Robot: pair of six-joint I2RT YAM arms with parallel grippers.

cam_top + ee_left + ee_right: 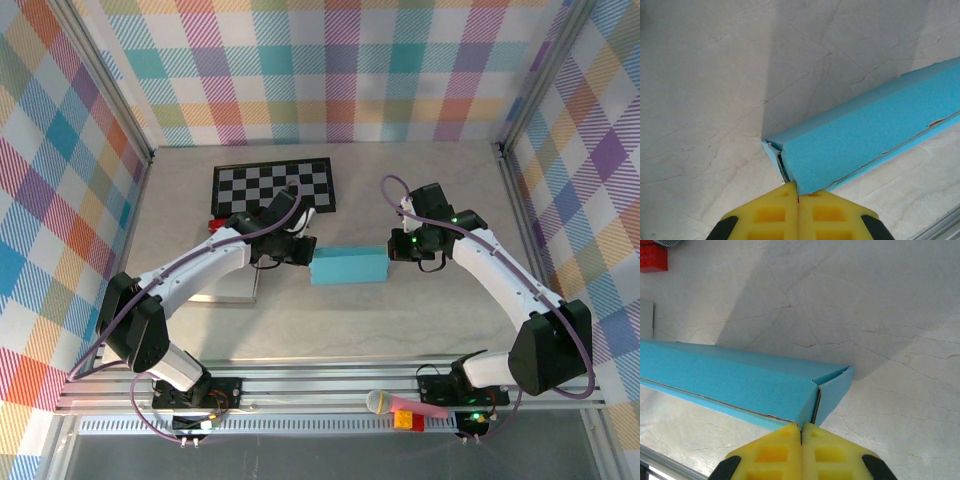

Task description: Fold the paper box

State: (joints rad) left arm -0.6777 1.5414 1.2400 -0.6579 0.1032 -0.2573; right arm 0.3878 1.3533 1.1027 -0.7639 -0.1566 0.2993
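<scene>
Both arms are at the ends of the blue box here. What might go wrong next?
1. The shut left gripper and right gripper sit at opposite ends of the paper box; pushing inward may buckle it.
2. The left end flap and right end flap show gaps and may spring open.
3. The long seam looks frayed and may tear.

White arms [200, 270], yellow fingers [771, 216], purple cables [296, 195]

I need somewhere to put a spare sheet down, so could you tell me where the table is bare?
Largest free patch: the table in front of the blue box, between both arms and the near rail. Also bare: the back right, between checkerboard and right wall. Crowded: the box ends, where the shut left gripper and right gripper sit.
</scene>
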